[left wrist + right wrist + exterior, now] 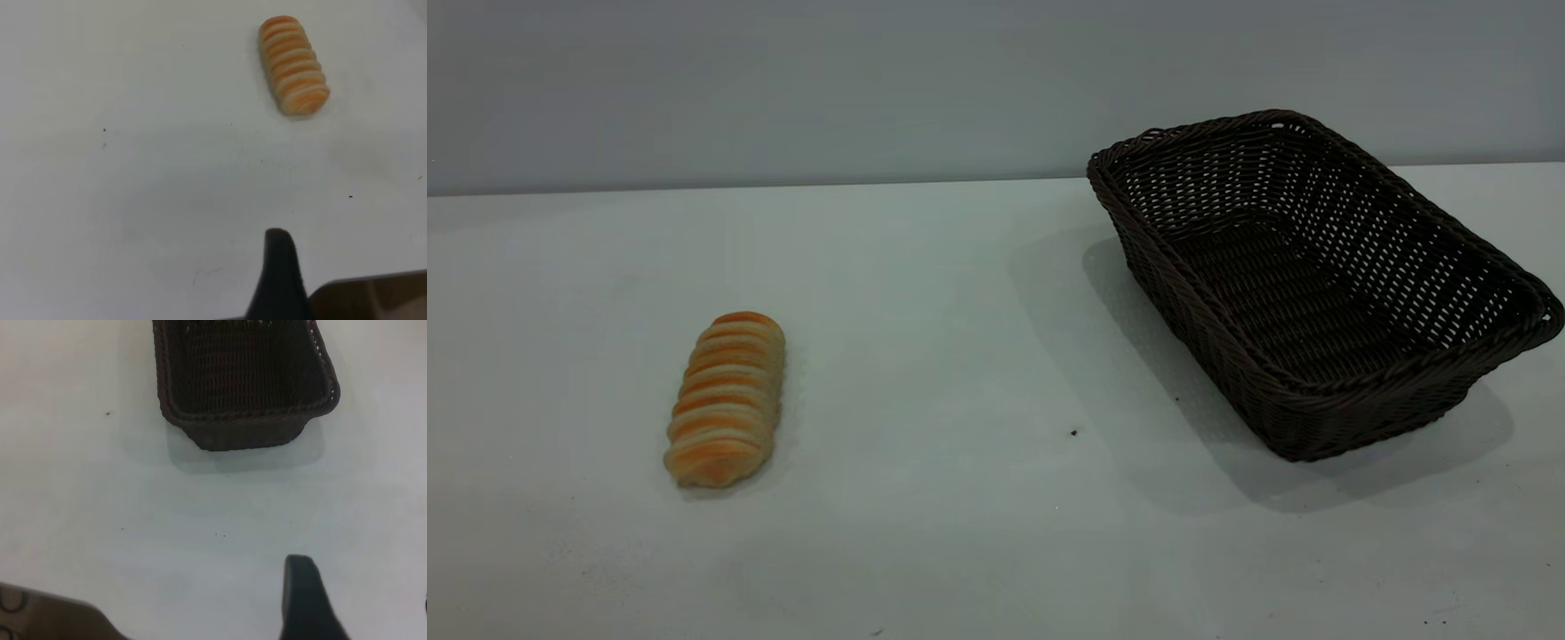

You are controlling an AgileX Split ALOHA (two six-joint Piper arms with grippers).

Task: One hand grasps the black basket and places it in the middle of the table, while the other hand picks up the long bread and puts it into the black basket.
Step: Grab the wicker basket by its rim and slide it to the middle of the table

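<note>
On the right side of the table (978, 311), close to the far edge, sits the black basket (1316, 284). It is big and woven, with holes in its slanted sides and a twisted rim. It sits turned, so one corner points at the near edge and one corner points at the far edge. Nothing is inside it. It is not in the middle of the table.

Over on the left side, nearer the near edge, lies the long bread (726, 400). It is small and golden, with orange stripes going across it. It lies flat, with one round end toward the far edge and the other toward the near edge. The bread and the basket are well apart, with bare table between them. A few tiny dark specks dot the table.

Neither arm shows in the outside view. In the left wrist view, one dark finger (279, 273) of the left tool hangs high above the table, well away from the bread. In the right wrist view, one dark finger (303, 597) of the right tool hangs high above the table, well away from the basket. Both tools hold nothing. I cannot tell how far open each tool is, since only one finger of each shows.
</note>
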